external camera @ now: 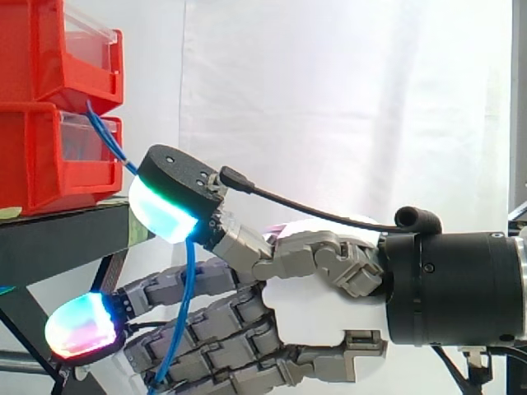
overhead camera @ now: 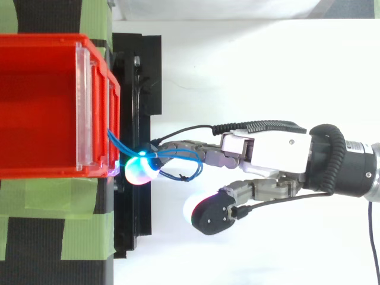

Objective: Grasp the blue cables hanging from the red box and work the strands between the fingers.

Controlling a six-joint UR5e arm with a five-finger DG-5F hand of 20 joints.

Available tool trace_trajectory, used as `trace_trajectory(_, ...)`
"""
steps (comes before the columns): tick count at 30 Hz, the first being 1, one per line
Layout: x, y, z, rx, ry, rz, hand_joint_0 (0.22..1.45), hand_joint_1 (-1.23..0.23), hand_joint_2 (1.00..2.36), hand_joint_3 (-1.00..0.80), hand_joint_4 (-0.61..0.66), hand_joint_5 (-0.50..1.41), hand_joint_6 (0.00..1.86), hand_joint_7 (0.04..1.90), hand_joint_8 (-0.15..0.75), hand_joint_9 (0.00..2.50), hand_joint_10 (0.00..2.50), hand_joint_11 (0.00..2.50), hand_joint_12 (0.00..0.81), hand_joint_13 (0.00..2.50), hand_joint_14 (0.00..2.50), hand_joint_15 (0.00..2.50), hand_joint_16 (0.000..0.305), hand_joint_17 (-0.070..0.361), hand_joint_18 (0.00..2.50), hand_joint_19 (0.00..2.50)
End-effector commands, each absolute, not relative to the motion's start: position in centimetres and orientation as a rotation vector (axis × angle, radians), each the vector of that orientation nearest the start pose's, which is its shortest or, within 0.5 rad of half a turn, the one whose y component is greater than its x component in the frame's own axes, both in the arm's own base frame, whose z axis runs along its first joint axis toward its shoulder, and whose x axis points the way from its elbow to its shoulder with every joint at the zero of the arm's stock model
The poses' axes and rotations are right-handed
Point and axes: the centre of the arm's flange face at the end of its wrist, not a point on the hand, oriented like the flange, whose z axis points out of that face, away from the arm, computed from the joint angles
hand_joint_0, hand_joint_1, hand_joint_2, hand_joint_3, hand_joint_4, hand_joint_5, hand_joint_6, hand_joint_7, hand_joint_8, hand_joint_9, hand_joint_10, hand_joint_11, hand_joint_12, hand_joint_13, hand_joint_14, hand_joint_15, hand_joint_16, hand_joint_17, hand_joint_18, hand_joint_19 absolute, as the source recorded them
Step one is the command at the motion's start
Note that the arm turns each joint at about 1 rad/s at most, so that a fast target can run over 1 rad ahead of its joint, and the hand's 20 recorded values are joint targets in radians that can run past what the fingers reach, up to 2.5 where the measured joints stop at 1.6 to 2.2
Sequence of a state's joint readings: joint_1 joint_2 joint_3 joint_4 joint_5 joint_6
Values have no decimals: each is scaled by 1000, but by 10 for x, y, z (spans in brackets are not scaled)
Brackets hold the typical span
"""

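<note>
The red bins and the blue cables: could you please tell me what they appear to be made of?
The red bins look like moulded plastic: uniform colour, smooth glossy walls, with a clear front panel, probably also plastic. The blue cables look like thin strands in a smooth plastic sheath; they bend in loose curves, and the core is hidden.

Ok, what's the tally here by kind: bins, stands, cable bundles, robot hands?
Red bins: 2
Black stand: 1
Blue cable bundle: 1, strands too tangled to count
Robot hand: 1
Total: 5
</note>
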State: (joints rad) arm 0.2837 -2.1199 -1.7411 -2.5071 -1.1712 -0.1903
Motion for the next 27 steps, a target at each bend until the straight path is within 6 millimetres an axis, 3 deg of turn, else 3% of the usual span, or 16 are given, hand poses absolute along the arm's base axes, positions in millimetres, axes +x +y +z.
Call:
trace_trajectory(1, 624, 2, 159, 1154, 1298, 936, 657, -284, 1000, -1000, 158, -423, 5, 692, 321, 89, 4, 255, 365, 0, 6, 288, 67, 150, 0, 352)
trace_trajectory(15, 624, -6, 162, 1145, 1309, 957, 659, -285, 1000, -1000, 161, -417, 5, 692, 330, 130, 4, 297, 368, 0, 6, 299, 66, 149, 0, 358)
trace_trajectory(27, 623, -8, 174, 1143, 1298, 957, 671, -345, 1000, -1000, 203, -308, 5, 663, 394, 552, 9, 571, 396, 295, 8, 326, 65, 146, 272, 288)
